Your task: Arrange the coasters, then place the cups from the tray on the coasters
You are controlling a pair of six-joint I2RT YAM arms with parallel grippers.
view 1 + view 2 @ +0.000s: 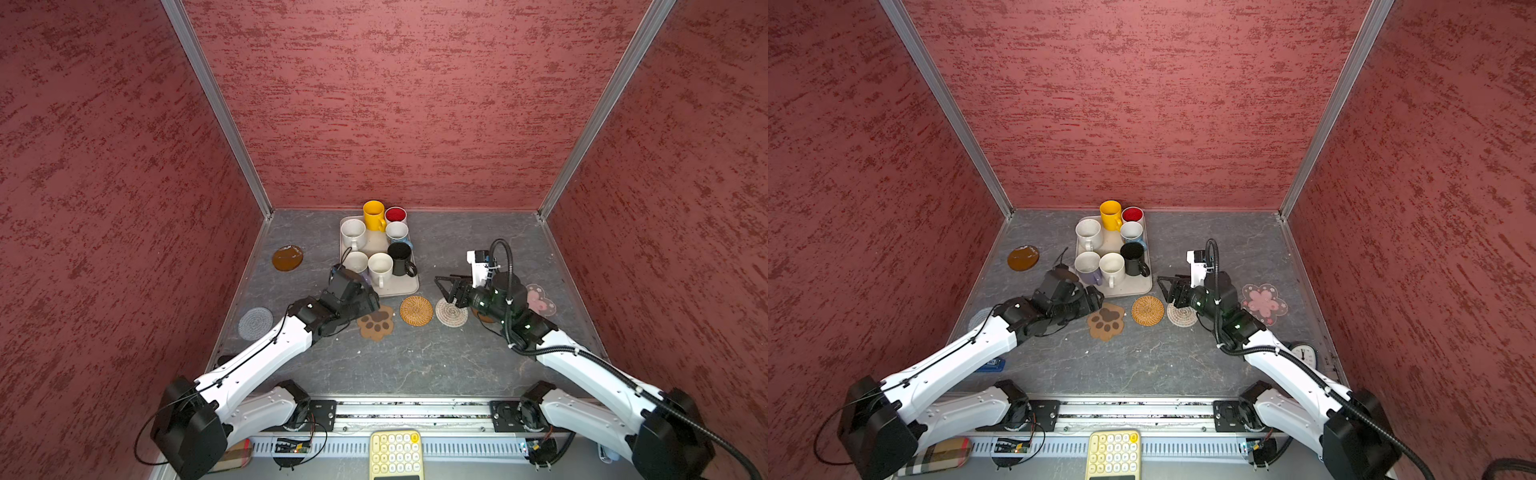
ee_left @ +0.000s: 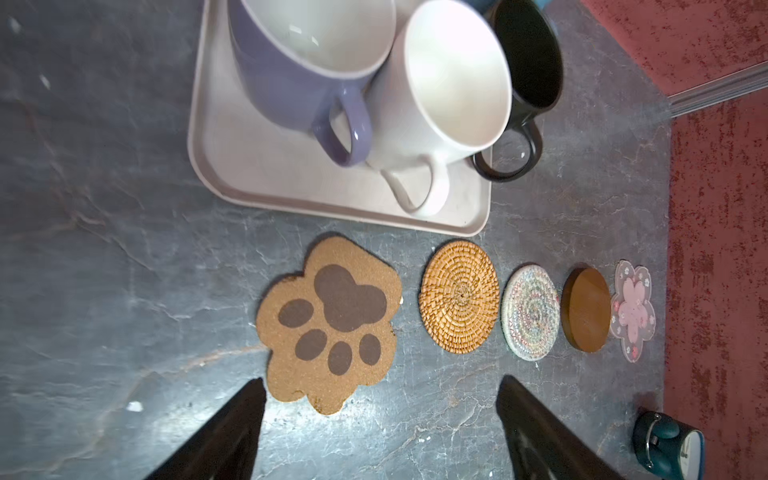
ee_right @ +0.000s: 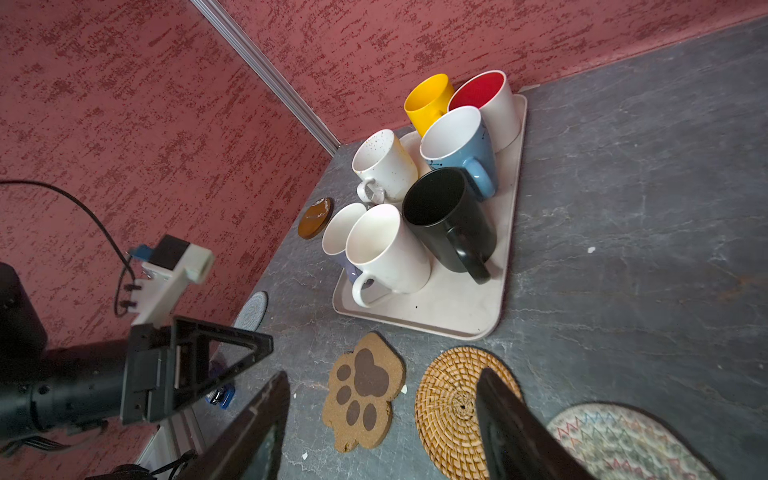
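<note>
White arm shells (image 1: 266, 353), blk joints (image 1: 316, 316), blk cables (image 1: 540, 354)

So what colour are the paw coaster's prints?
Dark brown prints on the tan paw coaster, best in left wrist view.

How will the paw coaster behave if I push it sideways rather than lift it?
The paw coaster looks like thin cork lying flat on the table, so it is probably light and should slide, not tip or roll. Its grainy face suggests fair friction, so it may drag or turn. A pale crumb beside its edge hints it could chip.

Yellow calculator (image 1: 395, 455) front edge; teal clock (image 1: 1304, 354) right.
</note>
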